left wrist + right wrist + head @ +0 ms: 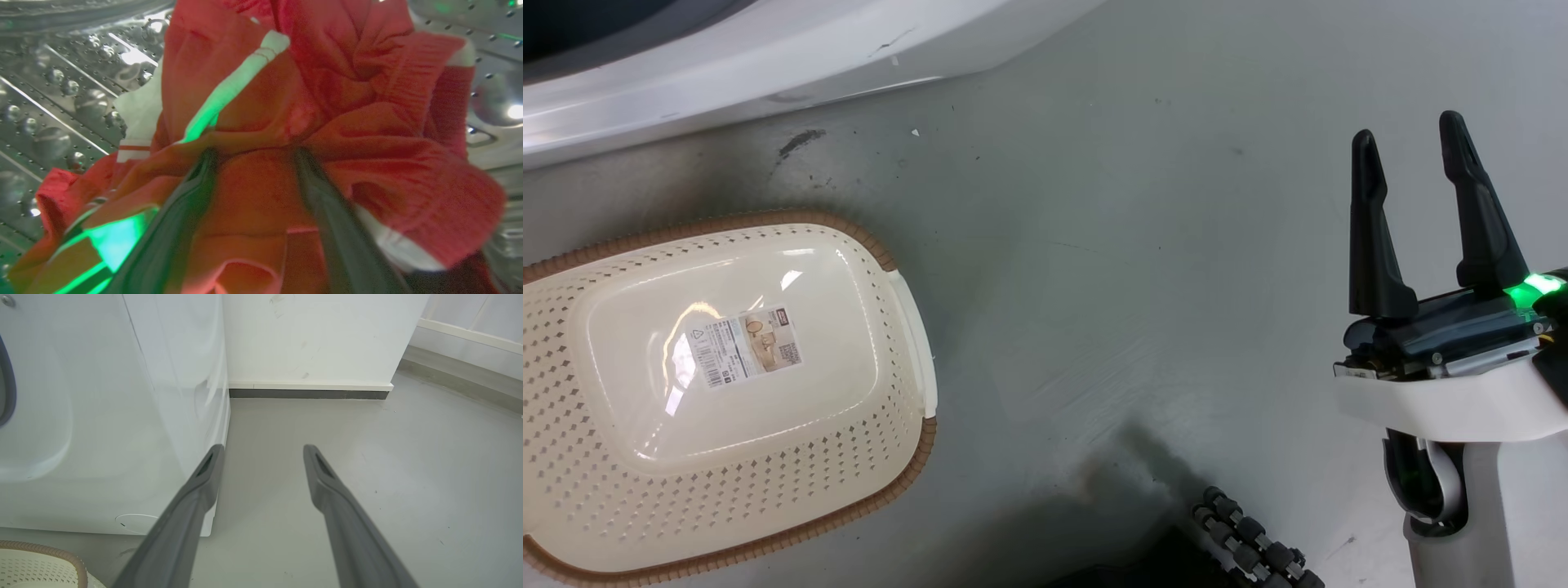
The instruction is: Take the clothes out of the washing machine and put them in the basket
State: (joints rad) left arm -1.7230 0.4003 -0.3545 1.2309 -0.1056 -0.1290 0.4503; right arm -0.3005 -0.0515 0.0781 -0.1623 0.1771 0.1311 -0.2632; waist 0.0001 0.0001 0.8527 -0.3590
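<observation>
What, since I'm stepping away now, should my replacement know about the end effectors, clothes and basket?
Left end effector: open, fingers pushed into the red clothes inside the washing machine, not yet closed.
Right end effector: open, holding nothing, above the floor.
Basket: on the floor beside the machine, nothing in it.
Done: no garment moved, judging by the basket.
Left: grip, pull out, drop into the basket.

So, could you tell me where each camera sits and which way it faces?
Head view: on the head, looking down at the floor, the basket and the washing machine's base; the open right gripper shows.
Left wrist view: on the left wrist, inside the drum, facing the clothes; the left gripper straddles a fold.
Right wrist view: on the right wrist, low, facing the washing machine and a wall; open fingers show.
Shared by head and right wrist views: basket and washing machine.
</observation>
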